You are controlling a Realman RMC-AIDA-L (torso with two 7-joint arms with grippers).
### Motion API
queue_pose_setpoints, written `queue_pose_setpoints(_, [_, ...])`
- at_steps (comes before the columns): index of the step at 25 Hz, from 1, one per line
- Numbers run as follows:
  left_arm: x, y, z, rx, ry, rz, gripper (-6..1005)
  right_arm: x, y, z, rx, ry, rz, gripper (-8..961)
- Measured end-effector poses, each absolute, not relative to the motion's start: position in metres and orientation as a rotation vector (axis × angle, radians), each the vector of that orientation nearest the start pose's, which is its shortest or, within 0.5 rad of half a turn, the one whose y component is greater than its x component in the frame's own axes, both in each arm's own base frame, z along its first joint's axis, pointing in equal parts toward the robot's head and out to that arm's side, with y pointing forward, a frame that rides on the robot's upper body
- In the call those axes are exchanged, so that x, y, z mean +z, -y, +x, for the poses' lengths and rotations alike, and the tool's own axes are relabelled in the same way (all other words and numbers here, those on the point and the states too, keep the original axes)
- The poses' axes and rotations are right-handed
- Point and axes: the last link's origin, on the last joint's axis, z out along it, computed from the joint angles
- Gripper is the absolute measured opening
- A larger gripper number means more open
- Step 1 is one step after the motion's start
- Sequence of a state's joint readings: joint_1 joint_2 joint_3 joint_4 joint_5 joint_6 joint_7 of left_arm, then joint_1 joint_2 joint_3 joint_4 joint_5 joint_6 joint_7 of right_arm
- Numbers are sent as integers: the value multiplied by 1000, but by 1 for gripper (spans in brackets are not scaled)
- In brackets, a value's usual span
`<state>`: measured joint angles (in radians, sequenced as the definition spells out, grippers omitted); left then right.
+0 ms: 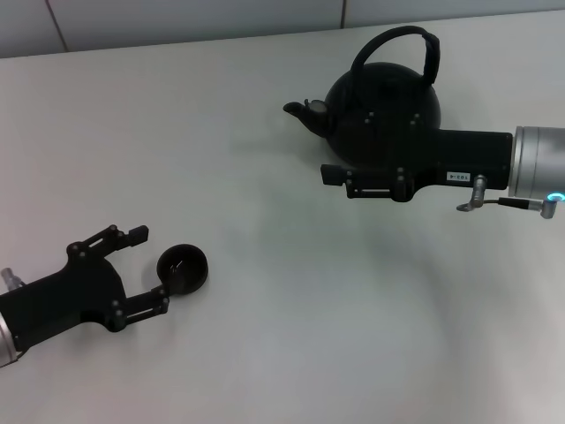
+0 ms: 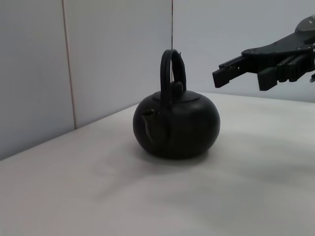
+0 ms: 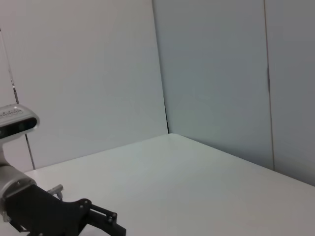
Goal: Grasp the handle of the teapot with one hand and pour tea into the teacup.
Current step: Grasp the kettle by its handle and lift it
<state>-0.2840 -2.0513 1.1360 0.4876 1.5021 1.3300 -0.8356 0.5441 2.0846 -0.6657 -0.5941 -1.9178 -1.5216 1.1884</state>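
Note:
The matte-black teapot (image 1: 384,110) stands upright on the white table at the far right, spout pointing left. It also shows in the left wrist view (image 2: 176,125). Its arched handle (image 1: 430,49) stands upright over the lid (image 2: 170,73). My right gripper (image 1: 335,150) is open and empty. It hovers beside the pot at about handle height and touches nothing (image 2: 241,78). The tiny black teacup (image 1: 183,268) sits at the near left. My left gripper (image 1: 150,268) is open, low on the table, with the cup just beyond its fingertips. One finger (image 1: 159,300) lies close to the cup's side.
The white table (image 1: 282,336) runs back to a grey panelled wall (image 1: 177,18) just behind the teapot. The right wrist view shows the left arm (image 3: 49,216) close up, with wall panels behind it.

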Motion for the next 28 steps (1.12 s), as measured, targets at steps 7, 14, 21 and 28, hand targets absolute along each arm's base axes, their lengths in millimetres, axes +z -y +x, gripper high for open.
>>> queue_pose_setpoints(7, [-18,-259,-308,-724,248,-2634,844,-5,-338,256,773,-416,-2652,752])
queue_pose_setpoints(14, [34,-250,-310,-664,263,-2821,842,-3,-336,259,765,-418,-2646,752])
queue_pose_setpoints(21, [52,-243,-307,-679,254,-2879,841,-3,-331,266,758,-441,-2636,751])
queue_pose_setpoints(28, [44,-242,-306,-639,244,-2924,840,0,-326,271,764,-454,-2620,751])
